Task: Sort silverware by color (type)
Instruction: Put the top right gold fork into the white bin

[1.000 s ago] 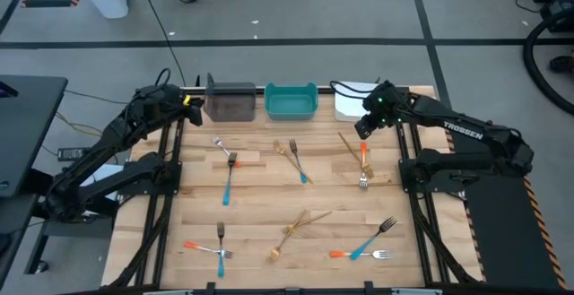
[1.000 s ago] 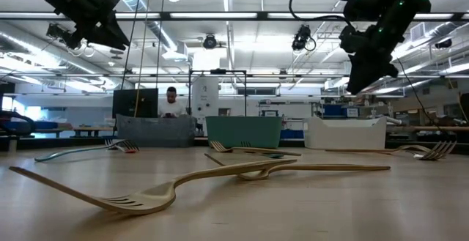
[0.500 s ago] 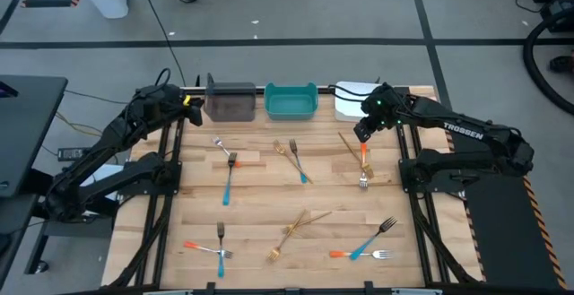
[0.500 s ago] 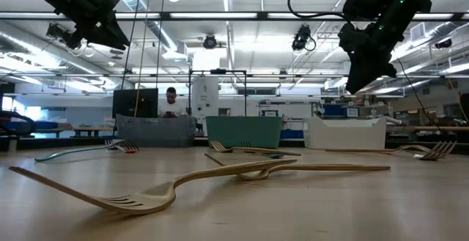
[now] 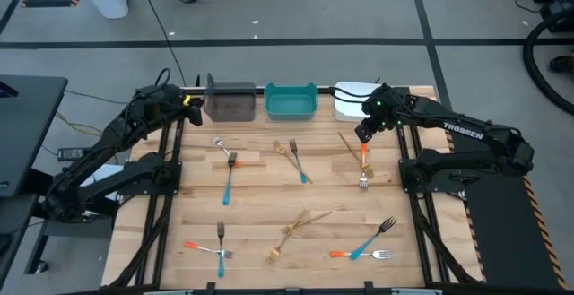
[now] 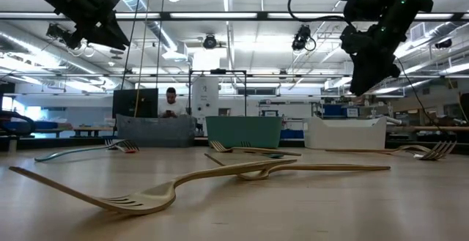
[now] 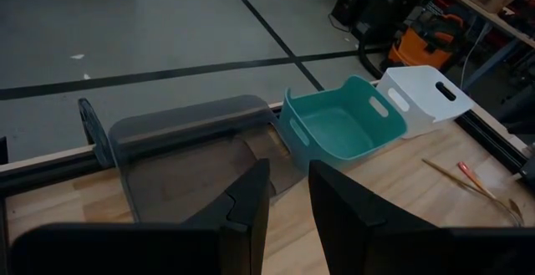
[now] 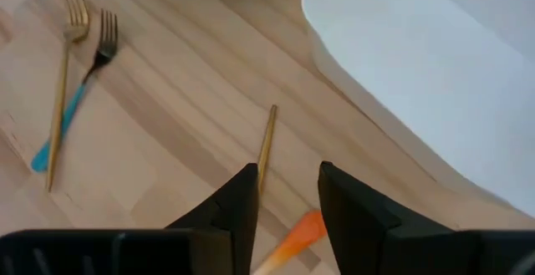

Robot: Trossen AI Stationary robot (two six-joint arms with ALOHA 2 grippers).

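Right gripper (image 8: 284, 193) beside white bin (image 8: 435, 83)

Wooden table (image 5: 260, 196) with forks (image 5: 228, 177), bins (image 5: 291, 103)

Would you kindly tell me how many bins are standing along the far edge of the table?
3: a grey bin on the left, a teal bin in the middle, and a white bin on the right, partly hidden beneath the right arm.
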